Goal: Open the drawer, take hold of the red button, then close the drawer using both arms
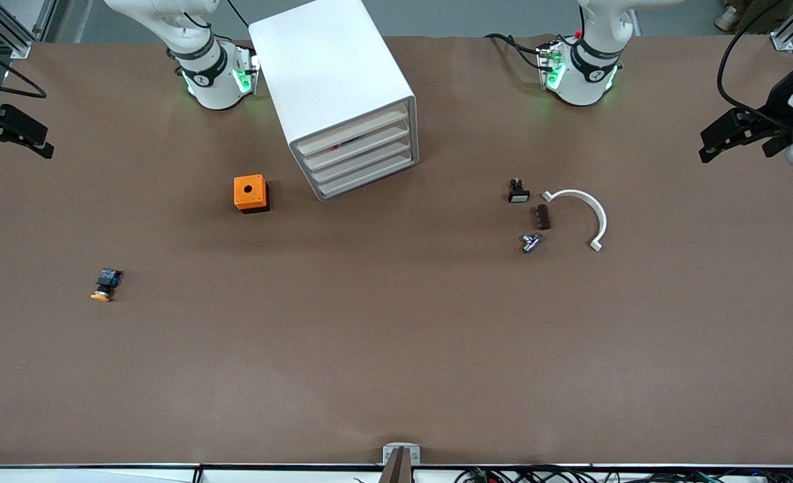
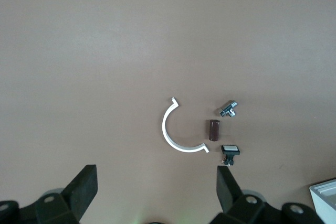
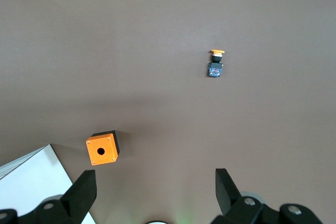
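While both arms wait high with the left gripper (image 2: 155,192) and right gripper (image 3: 152,192) spread empty, the drawer (image 1: 353,137) sits shut in the cabinet (image 1: 333,74) near the counter's robot-side edge. A hint of red in the top drawer may be the button, likely light, hard and best pinched across its body; the drawer should slide easily when hooked under its front lip.

Bare table (image 1: 396,349) before cabinet (image 1: 343,94) drawers; orange cube (image 1: 251,193) beside.
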Robot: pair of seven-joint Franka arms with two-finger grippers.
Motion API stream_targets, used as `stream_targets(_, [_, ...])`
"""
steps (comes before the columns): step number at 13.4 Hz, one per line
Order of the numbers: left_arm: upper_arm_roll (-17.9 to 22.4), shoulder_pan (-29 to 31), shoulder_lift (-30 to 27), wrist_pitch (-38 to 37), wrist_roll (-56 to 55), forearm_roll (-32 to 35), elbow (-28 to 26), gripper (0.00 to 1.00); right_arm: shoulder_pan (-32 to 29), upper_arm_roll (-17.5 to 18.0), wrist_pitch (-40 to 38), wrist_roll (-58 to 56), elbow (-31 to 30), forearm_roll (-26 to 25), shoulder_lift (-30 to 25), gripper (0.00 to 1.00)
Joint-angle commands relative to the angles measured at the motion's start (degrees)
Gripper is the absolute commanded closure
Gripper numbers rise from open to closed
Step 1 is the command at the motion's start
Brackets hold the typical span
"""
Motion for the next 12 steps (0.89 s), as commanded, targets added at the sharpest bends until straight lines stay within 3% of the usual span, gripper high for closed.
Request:
stream_targets(1, [-0.27, 0.21, 0.74, -1.28, 1.15, 0.42, 1.47, 0.00, -0.21, 0.11, -0.67, -0.11, 1.54, 0.96, 0.72, 0.00])
stream_targets(6, [-0.27, 0.47, 2.14, -1.28, 1.58, 0.33, 1.47, 0.00, -0.12, 0.11, -0.67, -0.20, 1.54, 0.96, 0.99, 0.00])
stream_targets(9, [-0.27, -0.22, 8.02, -1.02, 1.94, 0.51, 2.61, 0.00, -0.12, 0.11, -0.67, -0.20, 1.54, 0.96, 0.99, 0.00])
stream_targets(12, [-1.58, -2.59, 18.63, -0.84, -1.47, -0.19, 7.42, 0.00, -0.12, 0.11, -0.67, -0.20, 1.54, 0.96, 0.99, 0.00])
